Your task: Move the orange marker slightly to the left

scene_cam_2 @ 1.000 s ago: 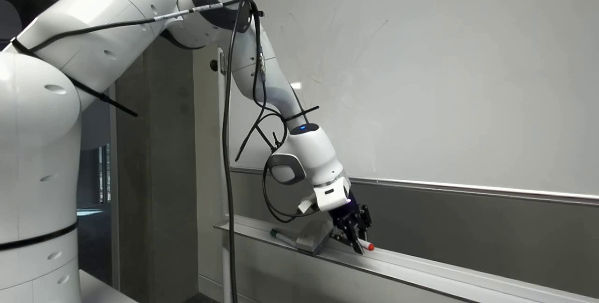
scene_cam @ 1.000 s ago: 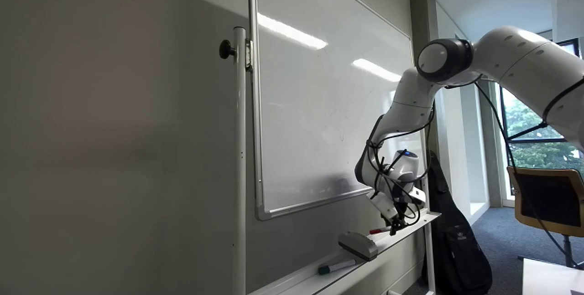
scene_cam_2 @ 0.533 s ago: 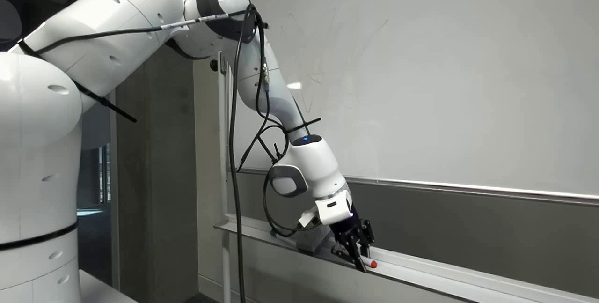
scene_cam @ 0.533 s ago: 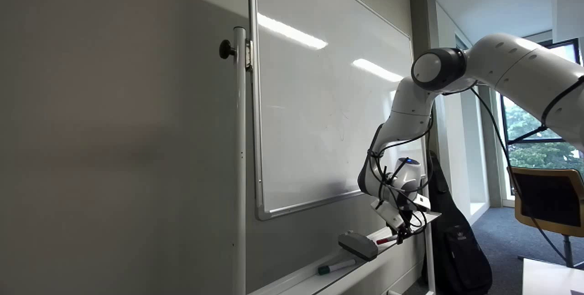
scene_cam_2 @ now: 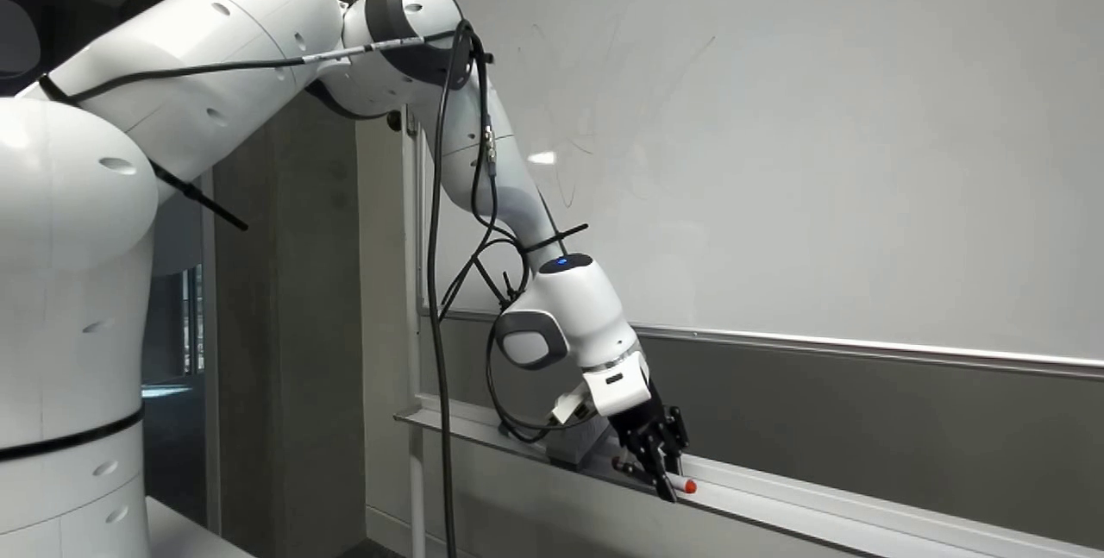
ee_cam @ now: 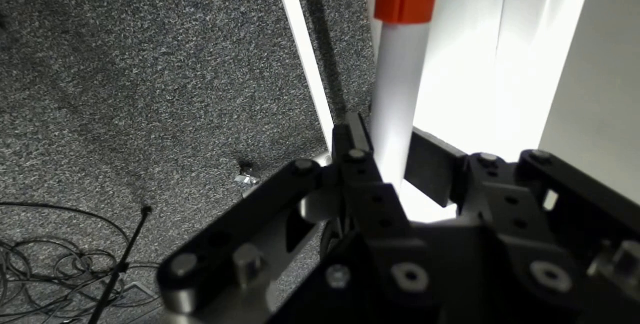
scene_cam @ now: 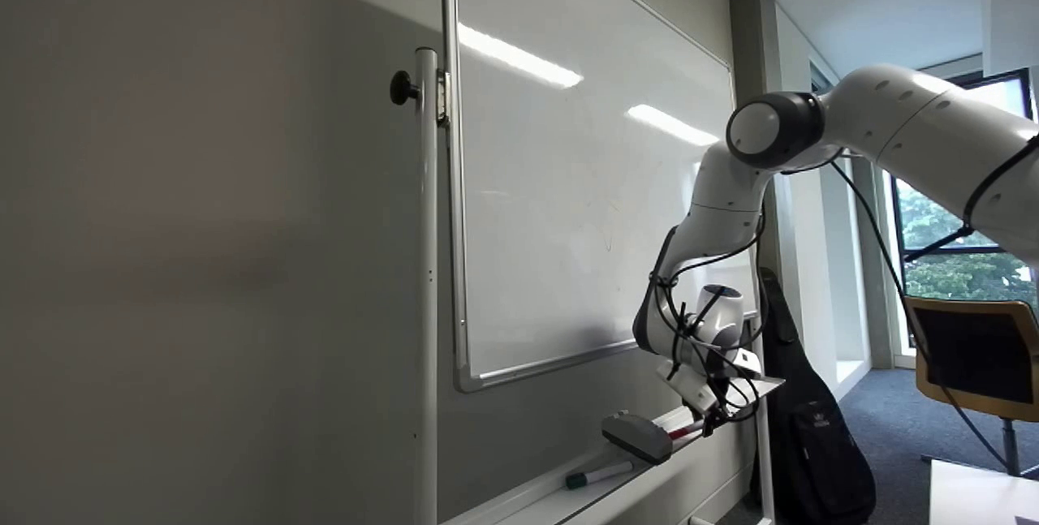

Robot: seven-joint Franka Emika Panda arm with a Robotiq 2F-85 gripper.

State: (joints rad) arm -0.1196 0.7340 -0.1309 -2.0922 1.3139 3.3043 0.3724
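Black gripper [ee_cam: 391,137] — aslant, downward — marker [ee_cam: 399,73] in grasp

In an exterior view, the green-capped white marker [scene_cam: 603,474] lies near-left of the grey block eraser [scene_cam: 637,437], both on the white tray [scene_cam: 550,502]; the slim orange-and-white marker [scene_cam: 686,431] lies far-right, between the black gripper's [ee_cam: 391,151] fingers.

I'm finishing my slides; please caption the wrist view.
The gripper holding the orange-ended marker, white tray on one side, carpet on the other.
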